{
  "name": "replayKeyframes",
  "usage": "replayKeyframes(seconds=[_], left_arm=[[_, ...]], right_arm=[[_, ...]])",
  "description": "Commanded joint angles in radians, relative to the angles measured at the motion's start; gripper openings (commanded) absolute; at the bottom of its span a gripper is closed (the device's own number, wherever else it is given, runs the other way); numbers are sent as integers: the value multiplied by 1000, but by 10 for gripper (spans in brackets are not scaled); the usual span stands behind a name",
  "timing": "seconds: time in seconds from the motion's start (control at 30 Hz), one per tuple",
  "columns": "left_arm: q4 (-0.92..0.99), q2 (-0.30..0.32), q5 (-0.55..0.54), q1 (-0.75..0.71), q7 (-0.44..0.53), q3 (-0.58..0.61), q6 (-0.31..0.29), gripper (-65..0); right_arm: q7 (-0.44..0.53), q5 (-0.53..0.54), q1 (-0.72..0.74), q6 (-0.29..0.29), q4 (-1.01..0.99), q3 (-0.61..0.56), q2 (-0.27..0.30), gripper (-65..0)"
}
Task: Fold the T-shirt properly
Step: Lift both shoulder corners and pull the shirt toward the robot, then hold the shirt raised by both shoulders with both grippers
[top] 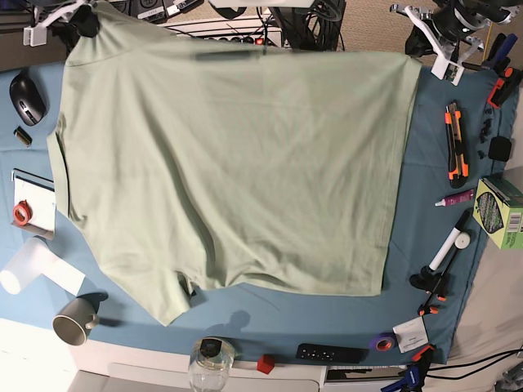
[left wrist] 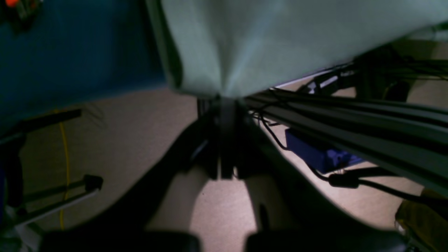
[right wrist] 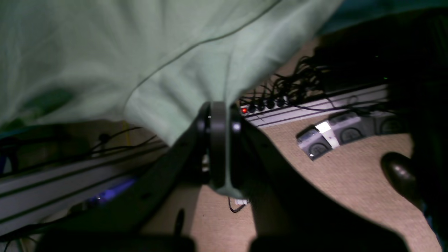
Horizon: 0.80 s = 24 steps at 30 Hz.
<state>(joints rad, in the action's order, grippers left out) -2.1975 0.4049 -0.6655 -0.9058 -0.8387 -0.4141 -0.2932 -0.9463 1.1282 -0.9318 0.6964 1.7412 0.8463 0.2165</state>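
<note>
Both jaws pinch the T-shirt (top: pixel 229 163) at its far edge: left gripper (left wrist: pixel 224 101), right gripper (right wrist: pixel 218 112). It covers the blue desk (top: pixel 425 212), mid-frame. Both corners should travel level together, keeping the cloth taut.

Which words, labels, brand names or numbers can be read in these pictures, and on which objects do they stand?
None can be read.
Green box: patterned print, too small to read.
Marker pen: label too small.
Small card: markings too small.
T-shirt: no print visible.
Wrist views: too blurred, no text.
</note>
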Motion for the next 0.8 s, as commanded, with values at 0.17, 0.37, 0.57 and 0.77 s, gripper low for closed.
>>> replayKeyframes(seconds=[0.17, 0.37, 0.57, 0.77], left_arm=[[-18, 8, -10, -21, 0, -8, -4, -650], [-18, 8, -19, -28, 0, -8, -5, -650], [-18, 8, -18, -16, 19, -8, -22, -650], [-4, 8, 46, -8, 19, -8, 16, -537]], right_arm=[[-10, 60, -43, 2, 13, 74, 13, -650], [-11, 62, -43, 2, 13, 83, 13, -650], [-11, 87, -34, 2, 13, 83, 13, -650], [-11, 87, -15, 2, 13, 83, 13, -650]])
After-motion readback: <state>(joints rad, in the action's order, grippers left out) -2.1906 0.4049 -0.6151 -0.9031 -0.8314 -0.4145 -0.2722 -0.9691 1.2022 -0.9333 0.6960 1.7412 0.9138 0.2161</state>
